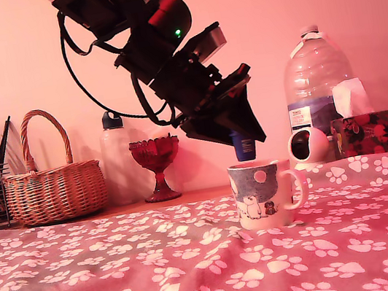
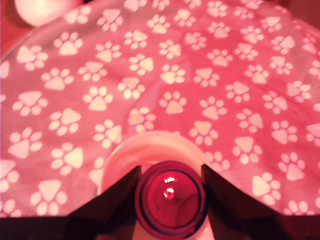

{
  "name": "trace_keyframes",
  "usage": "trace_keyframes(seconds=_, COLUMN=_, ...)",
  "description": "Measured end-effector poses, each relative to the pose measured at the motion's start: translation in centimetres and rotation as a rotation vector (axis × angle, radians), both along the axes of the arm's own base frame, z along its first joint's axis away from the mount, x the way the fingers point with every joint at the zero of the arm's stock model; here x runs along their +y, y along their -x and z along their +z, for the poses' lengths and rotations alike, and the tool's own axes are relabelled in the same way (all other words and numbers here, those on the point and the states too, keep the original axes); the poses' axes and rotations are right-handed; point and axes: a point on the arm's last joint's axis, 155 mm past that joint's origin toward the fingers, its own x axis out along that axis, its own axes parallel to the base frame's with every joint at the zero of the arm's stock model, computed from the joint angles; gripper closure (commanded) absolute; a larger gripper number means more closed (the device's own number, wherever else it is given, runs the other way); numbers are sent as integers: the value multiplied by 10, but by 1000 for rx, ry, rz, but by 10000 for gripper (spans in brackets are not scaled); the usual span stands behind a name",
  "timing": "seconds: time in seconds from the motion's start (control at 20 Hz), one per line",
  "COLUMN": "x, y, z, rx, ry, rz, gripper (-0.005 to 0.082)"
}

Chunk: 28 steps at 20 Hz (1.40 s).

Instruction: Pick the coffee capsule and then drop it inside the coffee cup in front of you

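the gripper [image 1: 244, 145] hangs just above the rim of the coffee cup [image 1: 267, 194], jaws clamped on the capsule [image 2: 170, 198] — open paw-print cloth [image 1: 126, 274] lies all around. the capsule is round with a dark rim, its shiny face over the cup's white mouth — the cup shows a dotted upper band and small bears.

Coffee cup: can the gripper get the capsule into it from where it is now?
Probably yes. The gripper holds the coffee capsule right above the coffee cup; its open mouth shows beneath, nothing between.

paw-print cloth [image 1: 126, 274], coffee cup [image 1: 265, 195], basket [image 1: 55, 190]
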Motion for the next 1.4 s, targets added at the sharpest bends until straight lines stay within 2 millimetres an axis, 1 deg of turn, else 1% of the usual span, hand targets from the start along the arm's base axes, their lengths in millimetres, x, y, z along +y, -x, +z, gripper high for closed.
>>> trace_keyframes(seconds=0.75, x=2, y=-2, z=0, rx=-10, ry=-7, rz=1, gripper=468)
trace_keyframes(seconds=1.0, x=2, y=-2, z=-1, rx=-23, ry=-14, rz=-13, gripper=455)
trace_keyframes(seconds=1.05, x=2, y=-2, z=-1, rx=-24, ry=-14, rz=-15, gripper=386)
trace_keyframes(seconds=1.15, x=2, y=-2, z=0, rx=-25, ry=-13, rz=-15, gripper=101)
trace_keyframes(seconds=1.2, x=2, y=-2, z=0, rx=-26, ry=-14, rz=-15, gripper=38)
trace_keyframes(seconds=1.4, x=2, y=-2, z=-1, rx=-37, ry=-20, rz=-28, gripper=42)
